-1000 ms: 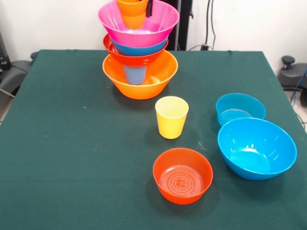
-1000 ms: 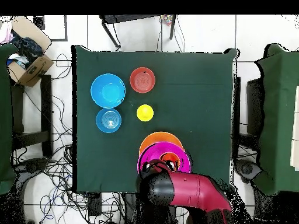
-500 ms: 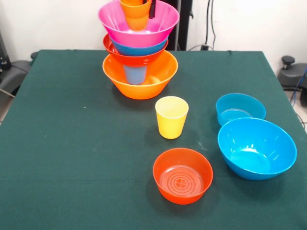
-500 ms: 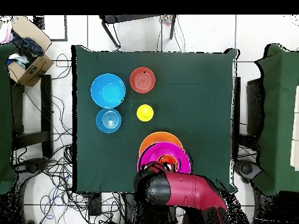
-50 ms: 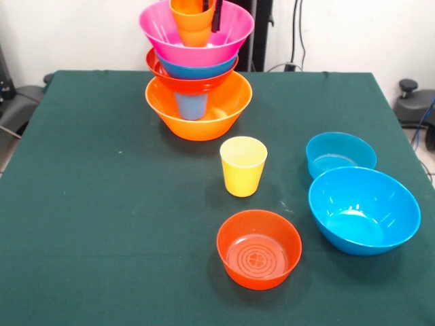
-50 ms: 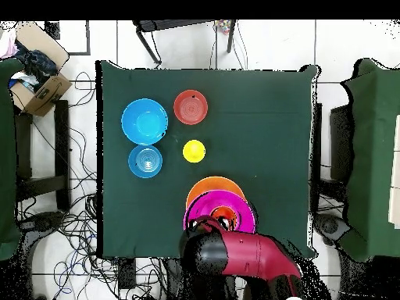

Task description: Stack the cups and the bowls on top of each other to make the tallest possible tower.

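Gripper (image 5: 209, 12) reaches into the tower's (image 5: 197, 75) top pink bowl (image 5: 231, 34), one dark finger beside the orange cup (image 5: 192, 24); whether it clamps the cup cannot be told.

From the table's (image 5: 102, 224) near edge: a red-orange bowl (image 5: 259, 248), a large blue bowl (image 5: 363, 210), a yellow cup (image 5: 242, 166), a smaller blue bowl (image 5: 340, 154). The tower's big orange bowl (image 5: 198, 109), holding a blue cup (image 5: 191, 106), stands by the far edge.

The orange cup (image 5: 192, 20) at the top of the tower (image 5: 197, 75) is cut off by the front view's upper edge. Only a dark tip of the gripper (image 5: 217, 15) shows beside it, but its jaws are closed. From overhead, the arm (image 6: 234, 254) hides the pink bowl's (image 6: 205, 212) near side.
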